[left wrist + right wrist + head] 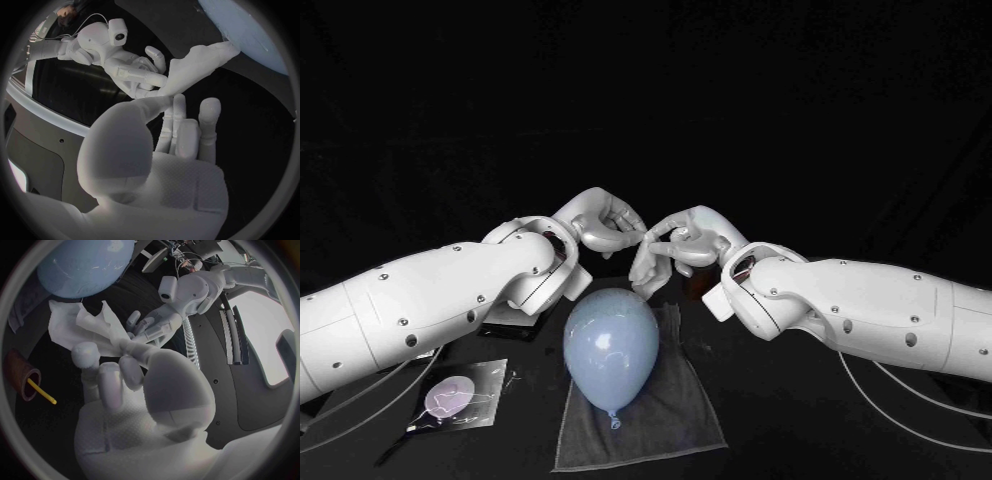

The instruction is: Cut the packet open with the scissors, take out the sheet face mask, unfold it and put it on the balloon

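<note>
One sheet mask (75, 322) hangs crumpled between the two hands, just beyond the far end of the single balloon (610, 345). The left hand (606, 222) pinches one edge of it between thumb and fingers (209, 112). The right hand (672, 240) grips it right beside the left hand's fingertips, its remaining fingers loosely spread. The balloon lies on one grey towel (653, 425), knot toward the robot. One packet (466, 395) lies flat near the towel's left edge, not touching it. Black table (848, 440) shows on both sides of the towel.
</note>
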Robot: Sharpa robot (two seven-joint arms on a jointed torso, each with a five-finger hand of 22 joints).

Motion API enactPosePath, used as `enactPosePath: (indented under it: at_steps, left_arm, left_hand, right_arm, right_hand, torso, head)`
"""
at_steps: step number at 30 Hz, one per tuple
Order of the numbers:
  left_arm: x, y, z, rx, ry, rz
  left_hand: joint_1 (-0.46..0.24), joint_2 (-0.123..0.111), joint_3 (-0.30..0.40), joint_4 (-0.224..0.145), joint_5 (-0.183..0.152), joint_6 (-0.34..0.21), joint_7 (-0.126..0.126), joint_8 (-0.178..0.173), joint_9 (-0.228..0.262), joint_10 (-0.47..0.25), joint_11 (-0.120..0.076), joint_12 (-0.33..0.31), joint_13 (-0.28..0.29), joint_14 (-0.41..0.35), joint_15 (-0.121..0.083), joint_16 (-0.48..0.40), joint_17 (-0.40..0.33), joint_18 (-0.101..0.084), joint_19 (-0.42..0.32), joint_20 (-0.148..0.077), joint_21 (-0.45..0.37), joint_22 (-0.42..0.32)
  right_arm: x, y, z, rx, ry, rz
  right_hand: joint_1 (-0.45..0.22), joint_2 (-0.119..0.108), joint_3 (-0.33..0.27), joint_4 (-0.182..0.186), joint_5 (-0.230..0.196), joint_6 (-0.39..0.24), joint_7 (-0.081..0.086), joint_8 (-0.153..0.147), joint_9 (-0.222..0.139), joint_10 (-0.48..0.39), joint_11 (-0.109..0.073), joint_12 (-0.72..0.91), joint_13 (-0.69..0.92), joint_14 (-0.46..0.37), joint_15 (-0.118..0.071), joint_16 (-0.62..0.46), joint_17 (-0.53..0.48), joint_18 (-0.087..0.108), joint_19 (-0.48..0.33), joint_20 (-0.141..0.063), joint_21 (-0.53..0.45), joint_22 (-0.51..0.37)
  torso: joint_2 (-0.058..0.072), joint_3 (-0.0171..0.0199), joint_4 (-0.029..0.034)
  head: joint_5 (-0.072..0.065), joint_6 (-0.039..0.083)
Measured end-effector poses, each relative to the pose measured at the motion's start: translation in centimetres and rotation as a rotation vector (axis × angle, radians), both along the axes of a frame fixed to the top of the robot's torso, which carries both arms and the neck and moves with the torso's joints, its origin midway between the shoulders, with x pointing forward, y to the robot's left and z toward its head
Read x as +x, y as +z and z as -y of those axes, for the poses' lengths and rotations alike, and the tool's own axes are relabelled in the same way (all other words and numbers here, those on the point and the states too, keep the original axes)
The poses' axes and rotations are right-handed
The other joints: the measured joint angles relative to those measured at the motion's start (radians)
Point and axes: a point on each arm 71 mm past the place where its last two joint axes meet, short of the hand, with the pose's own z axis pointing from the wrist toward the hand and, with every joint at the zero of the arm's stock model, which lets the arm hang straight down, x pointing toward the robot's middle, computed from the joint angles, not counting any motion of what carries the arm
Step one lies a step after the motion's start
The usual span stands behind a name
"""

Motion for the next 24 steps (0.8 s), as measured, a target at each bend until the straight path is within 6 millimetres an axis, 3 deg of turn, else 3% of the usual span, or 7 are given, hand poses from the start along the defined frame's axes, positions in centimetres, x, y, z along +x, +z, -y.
enactPosePath:
  at_steps: [8, 20, 24]
  left_arm:
    - [0.3, -0.1, -0.8, -0.012, 0.020, -0.007]
    - [0.4, -0.2, -2.1, -0.026, 0.044, -0.018]
    - [0.2, -0.1, -2.2, -0.038, 0.042, -0.025]
  left_hand:
    - [-0.041, 0.002, 0.031, -0.042, 0.058, 0.010, -0.002, 0.002, 0.000, -0.006, -0.006, 0.024, 0.034, 0.004, -0.004, 0.000, 0.011, 0.000, 0.000, 0.000, 0.019, 0.019]
    - [-0.071, 0.001, 0.032, -0.057, 0.097, 0.010, -0.002, 0.007, 0.000, -0.011, -0.008, 0.035, 0.054, 0.004, -0.004, -0.006, -0.004, 0.000, -0.012, -0.006, 0.025, 0.006]
    - [-0.129, 0.015, -0.078, -0.009, 0.086, -0.019, -0.013, 0.021, 0.000, -0.021, -0.014, 0.026, 0.057, -0.013, 0.005, -0.012, -0.030, -0.001, -0.046, 0.006, -0.029, -0.045]
  right_arm:
    - [-0.1, 0.1, 0.0, 0.001, 0.006, 0.010]
    - [0.0, 0.1, 0.4, 0.000, 0.001, 0.015]
    - [0.0, 0.1, 0.4, 0.000, 0.000, 0.016]
  right_hand:
    - [-0.003, -0.003, 0.002, -0.002, 0.000, 0.001, -0.001, 0.000, -0.001, 0.000, 0.000, 0.000, 0.001, 0.000, 0.000, 0.003, 0.000, 0.000, 0.002, -0.002, 0.000, 0.000]
    - [-0.003, -0.003, 0.002, -0.002, 0.000, 0.001, -0.001, 0.004, -0.001, 0.000, 0.000, 0.000, 0.001, 0.000, 0.000, 0.003, 0.001, 0.000, 0.005, 0.002, 0.000, 0.001]
    - [-0.003, -0.003, 0.002, -0.002, 0.000, 0.001, -0.001, 0.004, -0.001, 0.000, 0.000, 0.000, 0.001, 0.000, 0.000, 0.003, 0.001, 0.000, 0.005, 0.002, 0.000, 0.001]
  torso:
    - [0.000, 0.0000, -0.0003]
    - [0.000, -0.0005, 0.0000]
    - [0.000, -0.0006, 0.0006]
  head:
    - [0.000, -0.001]
    - [-0.001, -0.001]
    - [-0.001, -0.001]
